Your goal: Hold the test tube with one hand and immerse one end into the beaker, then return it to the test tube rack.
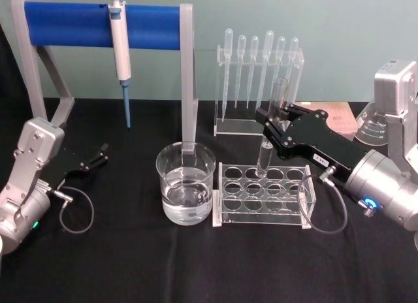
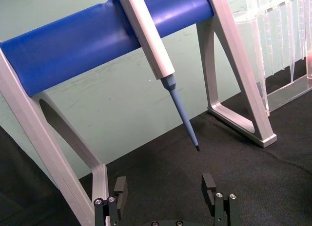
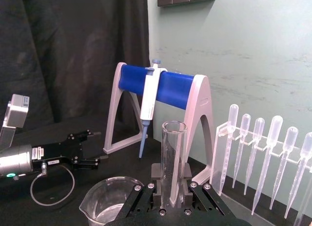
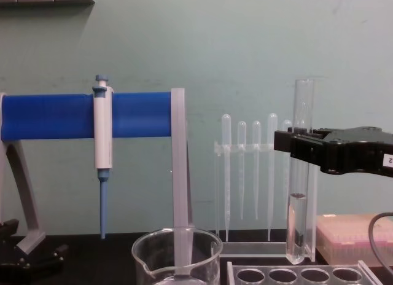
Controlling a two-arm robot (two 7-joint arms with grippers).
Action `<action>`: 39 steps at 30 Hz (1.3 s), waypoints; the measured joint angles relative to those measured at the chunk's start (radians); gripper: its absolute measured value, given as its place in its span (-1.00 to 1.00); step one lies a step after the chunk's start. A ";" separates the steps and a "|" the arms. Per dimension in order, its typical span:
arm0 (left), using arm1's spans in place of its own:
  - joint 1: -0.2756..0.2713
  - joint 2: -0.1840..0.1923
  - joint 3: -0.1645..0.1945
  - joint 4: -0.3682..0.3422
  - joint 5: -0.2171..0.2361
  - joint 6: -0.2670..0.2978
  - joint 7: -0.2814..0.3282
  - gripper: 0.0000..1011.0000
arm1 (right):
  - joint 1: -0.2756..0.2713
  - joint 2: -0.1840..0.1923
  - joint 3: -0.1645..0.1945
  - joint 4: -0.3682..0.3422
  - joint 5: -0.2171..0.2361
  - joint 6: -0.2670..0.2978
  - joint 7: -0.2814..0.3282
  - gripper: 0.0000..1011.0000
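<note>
My right gripper (image 1: 272, 125) is shut on the test tube (image 1: 281, 93), a long clear glass cylinder held upright. In the chest view the test tube (image 4: 301, 107) has a little liquid in its lower part, and its rounded end hangs just over the clear holed rack (image 4: 295, 276). The right wrist view has the test tube (image 3: 173, 148) standing between the gripper's fingers (image 3: 155, 173). The beaker (image 1: 186, 184), wide and part full of clear liquid, sits left of the rack (image 1: 225, 208). My left gripper (image 1: 100, 154) rests open at the far left, away from everything.
A blue-and-white pipettor (image 1: 119, 48) hangs on a blue-barred stand (image 1: 65, 22) behind the beaker. A clear holder with several plastic pipettes (image 1: 258, 74) stands behind the rack. A flask (image 1: 371, 128) and a pink box (image 1: 339, 117) sit at the back right.
</note>
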 joint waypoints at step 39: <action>0.000 0.000 0.000 0.000 0.000 0.000 0.000 0.98 | 0.218 -0.102 -0.161 0.102 -0.004 0.051 0.043 -0.55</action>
